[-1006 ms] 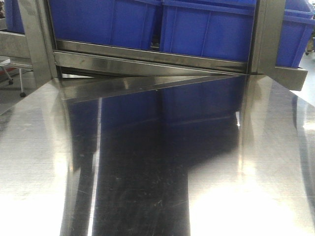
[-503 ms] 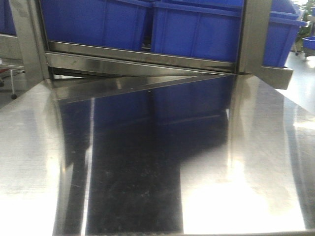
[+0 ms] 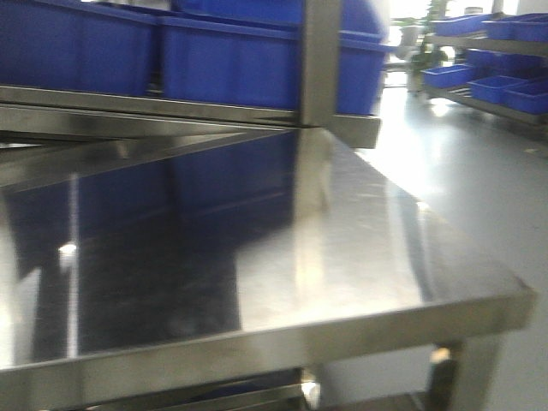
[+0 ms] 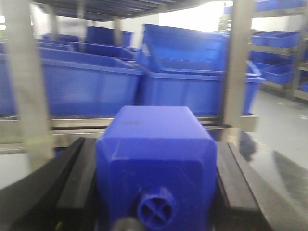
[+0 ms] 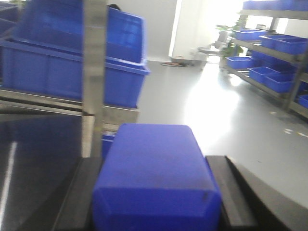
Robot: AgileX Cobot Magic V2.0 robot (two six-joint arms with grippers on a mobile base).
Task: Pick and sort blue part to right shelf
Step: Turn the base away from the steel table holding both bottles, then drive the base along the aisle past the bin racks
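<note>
In the left wrist view my left gripper [image 4: 154, 149] is shut on the blue part [image 4: 156, 139], a solid blue block with sloped shoulders and a round raised cap [image 4: 156, 209] that faces the camera. Black fingers [image 4: 72, 178] press on both of its sides. In the right wrist view my right gripper [image 5: 154, 166] is shut on a second blue block [image 5: 156, 183], and its cap end is out of view. Neither gripper nor block shows in the front view.
A shiny steel table [image 3: 360, 240] lies ahead, with its right edge and front corner [image 3: 514, 300] in view. Blue bins [image 3: 231, 60] sit on a rack behind a steel post [image 3: 321, 60]. Across the aisle, shelves with blue bins [image 3: 488, 81] stand at the far right.
The front view has swung right. The rack and bins have shifted left, and the table's right edge, the aisle floor and the far right shelves have come into view.
</note>
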